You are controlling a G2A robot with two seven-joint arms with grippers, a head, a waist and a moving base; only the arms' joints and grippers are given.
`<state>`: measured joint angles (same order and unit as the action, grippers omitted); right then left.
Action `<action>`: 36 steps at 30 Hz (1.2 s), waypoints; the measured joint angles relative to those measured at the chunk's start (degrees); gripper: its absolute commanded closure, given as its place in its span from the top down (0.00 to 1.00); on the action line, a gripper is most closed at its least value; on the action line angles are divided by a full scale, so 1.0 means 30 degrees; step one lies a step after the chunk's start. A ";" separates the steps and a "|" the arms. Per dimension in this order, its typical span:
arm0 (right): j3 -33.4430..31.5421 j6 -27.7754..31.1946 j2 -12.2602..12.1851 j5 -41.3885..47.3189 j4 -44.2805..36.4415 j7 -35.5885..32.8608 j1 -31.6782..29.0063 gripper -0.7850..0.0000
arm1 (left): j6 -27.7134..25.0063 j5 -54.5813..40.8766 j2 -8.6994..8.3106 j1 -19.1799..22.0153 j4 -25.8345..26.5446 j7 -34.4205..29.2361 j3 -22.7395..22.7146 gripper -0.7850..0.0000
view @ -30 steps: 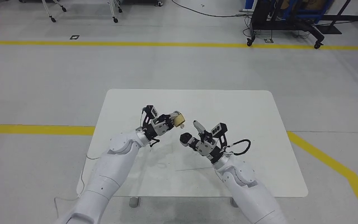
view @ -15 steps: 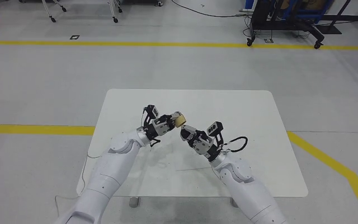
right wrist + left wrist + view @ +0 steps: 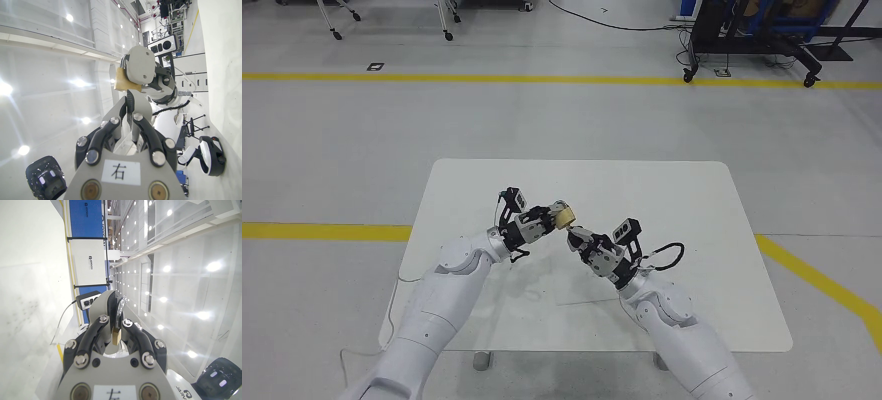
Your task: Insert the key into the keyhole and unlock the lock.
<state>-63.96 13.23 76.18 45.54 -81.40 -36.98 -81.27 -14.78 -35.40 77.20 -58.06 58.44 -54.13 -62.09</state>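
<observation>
Left pincer (image 3: 553, 214): clamped on the brass padlock (image 3: 123, 80), held above the surface (image 3: 692, 200).
Right pincer (image 3: 129, 100): pinched shut, tips right at the padlock's underside.

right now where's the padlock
In the top view the padlock is clamped in the left gripper above the middle of the table, with the right gripper close beside it.
</observation>
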 measured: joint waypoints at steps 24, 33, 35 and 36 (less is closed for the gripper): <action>0.0044 -0.1813 0.0308 0.4080 0.1315 -0.2356 0.0415 0.57 | -0.1974 0.2104 -0.0200 -0.0382 0.0874 0.1141 -0.0336 0.00; -0.0702 -0.0607 0.0026 0.0664 0.0105 -0.0480 -0.0289 0.85 | -0.1336 0.2621 -0.0245 -0.0326 0.0796 0.1430 -0.0315 0.00; -0.1446 0.0163 -0.0202 -0.1275 -0.0533 0.0668 -0.0698 0.95 | -0.1052 0.3125 -0.0267 -0.0274 0.0769 0.1450 -0.0199 0.00; -0.1999 0.0582 -0.0377 -0.3141 -0.1189 0.1706 -0.1081 1.00 | -0.0896 0.3509 -0.0279 -0.0233 0.0776 0.1456 -0.0092 0.00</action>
<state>-69.95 14.98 75.05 36.12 -84.96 -31.86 -84.52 -17.47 -24.88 76.36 -58.76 60.77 -49.76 -62.37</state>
